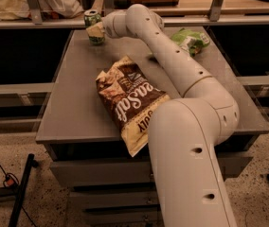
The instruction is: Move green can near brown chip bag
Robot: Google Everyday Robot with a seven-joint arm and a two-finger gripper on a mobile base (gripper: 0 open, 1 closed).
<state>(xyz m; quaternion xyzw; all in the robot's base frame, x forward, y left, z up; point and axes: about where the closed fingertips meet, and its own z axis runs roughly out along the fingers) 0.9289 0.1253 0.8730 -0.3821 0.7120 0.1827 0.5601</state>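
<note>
The green can (92, 20) stands upright at the far left corner of the grey table (73, 112). My gripper (96, 31) is at the end of the white arm that reaches across the table, and it is closing on the can. One pale finger (95, 30) lies across the can's front. The brown chip bag (130, 98) lies flat in the middle of the table. Its cream end hangs over the front edge. The can is well behind the bag, apart from it.
A smaller green bag (190, 40) lies at the far right of the table, behind my arm. A shelf rail (40, 23) runs just behind the can. My arm's white body (191, 164) covers the table's front right part.
</note>
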